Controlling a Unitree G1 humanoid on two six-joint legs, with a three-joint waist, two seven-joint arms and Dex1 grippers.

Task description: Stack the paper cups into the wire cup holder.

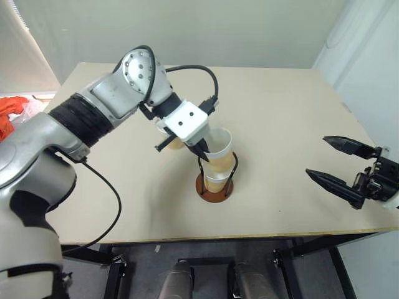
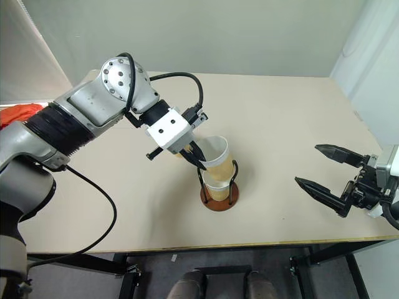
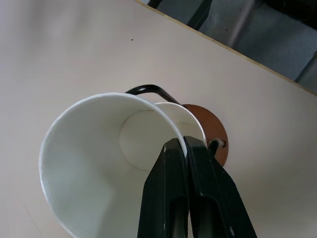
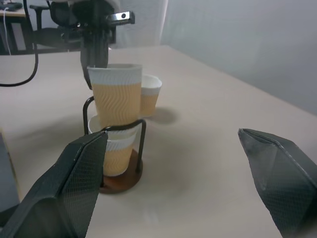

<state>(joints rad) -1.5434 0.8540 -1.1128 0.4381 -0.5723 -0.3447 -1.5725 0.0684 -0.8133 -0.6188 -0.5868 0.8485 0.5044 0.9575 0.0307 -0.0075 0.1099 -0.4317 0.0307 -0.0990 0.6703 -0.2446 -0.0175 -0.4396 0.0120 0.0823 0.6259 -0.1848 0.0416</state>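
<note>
Left claw mid-insert: second cup going into the holder.

Left claw (image 2: 198, 158) is clamped on the rim of a paper cup (image 1: 219, 151), one finger inside and one outside, so the cup hangs mouth-up. Its base is entering the cup already seated (image 4: 117, 153) in the wire cup holder (image 1: 214, 187). The held cup's long axis runs near vertical but leans a bit off the holder's axis, so it likely needs straightening before it can nest. A third cup (image 4: 150, 95) stands upright on the table (image 1: 293, 124) just behind the holder. Right claw (image 1: 340, 165) is spread wide, empty, well off to the side.
</note>
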